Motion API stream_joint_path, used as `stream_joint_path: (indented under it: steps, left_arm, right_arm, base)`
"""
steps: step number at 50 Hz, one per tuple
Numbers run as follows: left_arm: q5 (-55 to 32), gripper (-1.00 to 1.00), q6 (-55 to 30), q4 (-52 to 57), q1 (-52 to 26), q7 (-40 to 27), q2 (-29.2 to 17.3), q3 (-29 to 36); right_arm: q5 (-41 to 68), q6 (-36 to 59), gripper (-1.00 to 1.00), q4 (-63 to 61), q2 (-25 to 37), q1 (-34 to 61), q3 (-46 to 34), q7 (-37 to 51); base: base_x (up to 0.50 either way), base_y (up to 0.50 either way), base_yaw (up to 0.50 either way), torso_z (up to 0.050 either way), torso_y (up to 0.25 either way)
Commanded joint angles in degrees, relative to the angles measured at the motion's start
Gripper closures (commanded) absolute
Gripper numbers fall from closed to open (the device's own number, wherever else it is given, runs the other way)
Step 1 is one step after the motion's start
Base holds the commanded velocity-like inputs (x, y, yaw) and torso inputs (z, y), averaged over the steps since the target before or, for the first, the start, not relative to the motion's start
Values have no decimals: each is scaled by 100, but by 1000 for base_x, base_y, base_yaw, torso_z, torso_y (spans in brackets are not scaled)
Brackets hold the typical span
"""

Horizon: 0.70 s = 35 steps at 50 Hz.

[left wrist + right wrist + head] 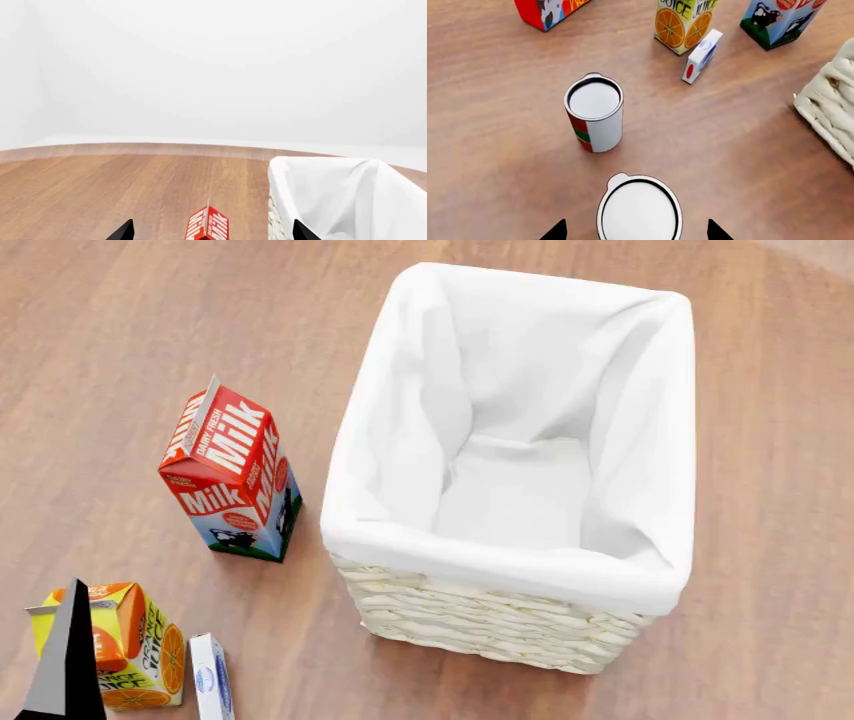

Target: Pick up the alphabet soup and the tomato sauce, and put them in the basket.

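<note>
Directly beneath the right gripper (635, 231), whose fingers are spreading either side of it without touching, a silver-lidded can (639, 210), label hidden, is standing ready for grasping; the tomato sauce (594, 113) is waiting just beyond, the basket (514, 615) to the right. Left gripper (212, 231) is hovering spread short of the milk carton (207, 225).

tool (635, 231) spread over can (639, 210), tomato sauce (594, 117) beyond

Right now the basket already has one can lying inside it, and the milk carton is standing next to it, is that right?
Not quite: the basket is empty; the head view shows only its white liner inside. Both cans stand upright on the floor in the right wrist view, the tomato sauce and another can below the right claw. The milk carton does stand beside it.
</note>
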Motion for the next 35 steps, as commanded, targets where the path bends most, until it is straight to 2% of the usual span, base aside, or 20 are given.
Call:
stream_joint_path:
  steps: [1, 35]
  left_arm:
    - [20, -100, 66, -39, -6, 2, -16, 41]
    - [-38, -100, 66, -38, -115, -17, -50, 139]
  right_arm:
    - [96, -159, -100, 373, -27, -147, 137, -241]
    - [480, -677, -100, 1544, -148, -542, 553, -1133]
  base:
    - [0, 0, 0, 0, 0]
    - [0, 0, 0, 0, 0]
